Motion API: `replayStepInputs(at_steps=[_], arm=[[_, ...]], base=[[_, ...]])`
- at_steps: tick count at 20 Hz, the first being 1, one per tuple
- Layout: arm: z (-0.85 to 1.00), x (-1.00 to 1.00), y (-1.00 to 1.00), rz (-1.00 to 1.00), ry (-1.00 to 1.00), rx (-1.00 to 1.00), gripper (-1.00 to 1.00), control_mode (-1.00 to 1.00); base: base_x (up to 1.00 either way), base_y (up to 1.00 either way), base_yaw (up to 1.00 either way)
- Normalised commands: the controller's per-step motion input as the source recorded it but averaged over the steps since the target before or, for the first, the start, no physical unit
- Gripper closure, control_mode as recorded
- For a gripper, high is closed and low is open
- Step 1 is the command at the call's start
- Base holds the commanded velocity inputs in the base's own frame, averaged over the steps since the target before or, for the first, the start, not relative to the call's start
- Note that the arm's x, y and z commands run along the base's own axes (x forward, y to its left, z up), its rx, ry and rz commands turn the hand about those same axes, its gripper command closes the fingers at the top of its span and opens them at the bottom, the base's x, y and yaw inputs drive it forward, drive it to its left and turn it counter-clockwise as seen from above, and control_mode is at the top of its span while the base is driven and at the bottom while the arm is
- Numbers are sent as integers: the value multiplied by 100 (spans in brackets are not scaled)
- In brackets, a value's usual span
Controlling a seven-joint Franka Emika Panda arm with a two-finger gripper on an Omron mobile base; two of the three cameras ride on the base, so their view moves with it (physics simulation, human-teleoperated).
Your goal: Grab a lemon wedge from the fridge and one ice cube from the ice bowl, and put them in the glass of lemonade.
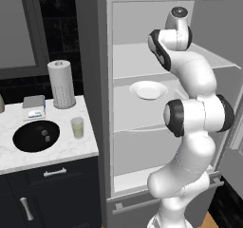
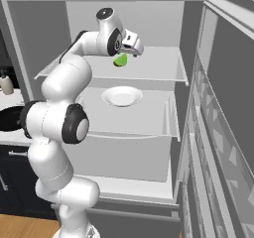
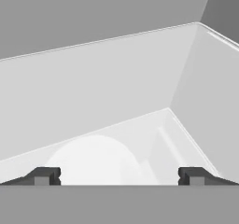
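Open fridge (image 1: 105, 103) with the arm reaching into its upper compartment. In the right base view the end effector (image 2: 133, 47) is held above the upper pale shelf (image 2: 154, 66), and the lemon wedge (image 2: 120, 60), a small green-yellow piece, lies on that shelf just below and beside the hand; whether they touch cannot be told. In the hand view the two dark fingertips (image 3: 44, 175) stand far apart at the lower corners, spread wide with nothing between them, and look along the pale shelf toward the grey back wall of the fridge, with a pale rounded shape, blurred, showing low between them. On the shelf below, a white plate (image 2: 122, 96) lies near the middle, seen likewise in the left base view. The fridge door (image 2: 223, 133) stands swung open at the right of the right base view. To the left of the fridge, the marble bench (image 1: 61, 151) over dark navy cabinets carries the ice bowl (image 1: 36, 136), wide and black, with two small pale cubes in it, and the glass of lemonade (image 1: 77, 127) standing upright just beside the bowl toward the fridge. Behind them stand a white paper-towel roll (image 1: 61, 84) and a small box (image 1: 34, 107).
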Motion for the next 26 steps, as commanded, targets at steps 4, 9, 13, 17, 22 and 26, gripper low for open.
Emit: replayStepInputs(at_steps=[4,9,13,17,22,26], arm=[[-3,-35,0,0,-14,5,-100,-100],[-10,-32,0,0,-12,0,-100,-100],[0,2,0,0,0,0,-100,-100],[0,-5,0,0,0,0,-100,-100],[-3,-16,0,0,0,0,-100,-100],[19,5,3,0,0,0,-100,-100]], base=[[0,0,0],[0,0,0],[0,0,0],[0,0,0],[0,0,0],[0,0,0]])
